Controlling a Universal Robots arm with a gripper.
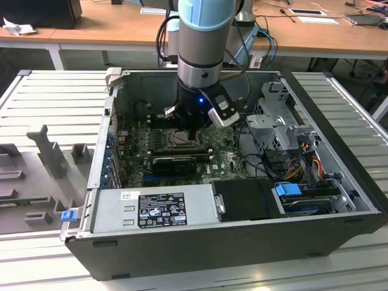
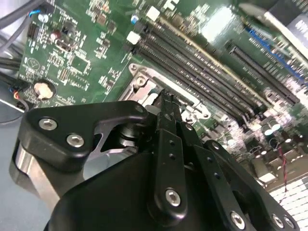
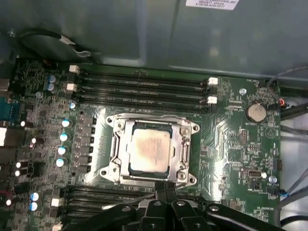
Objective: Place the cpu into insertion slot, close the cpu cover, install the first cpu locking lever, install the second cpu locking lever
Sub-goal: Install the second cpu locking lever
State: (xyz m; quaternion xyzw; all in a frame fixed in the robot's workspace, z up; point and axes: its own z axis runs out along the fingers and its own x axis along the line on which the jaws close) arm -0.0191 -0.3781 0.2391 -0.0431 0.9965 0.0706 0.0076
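I see the cpu (image 3: pixel 150 153) seated under the closed cpu cover (image 3: pixel 185 153); my gripper (image 3: pixel 165 185) has its fingers together, so I press gently at the frame's edge.

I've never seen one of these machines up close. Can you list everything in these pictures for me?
Computer case: one, dark grey, lying open on a ribbed metal bench.
Motherboard: one, green, inside the case.
cpu: one, silver-grey, seated in the insertion slot.
cpu cover: one, silver frame, down around the chip.
Memory slots: several, black, beside the socket.
Coin battery: one, silver, on the board.
Power supply: one, grey box, along the case's near wall.
Wooden desks: behind the bench.
Arm: one, silver and pale blue, above the case.
Gripper: one, black, fingers together at the socket's edge.
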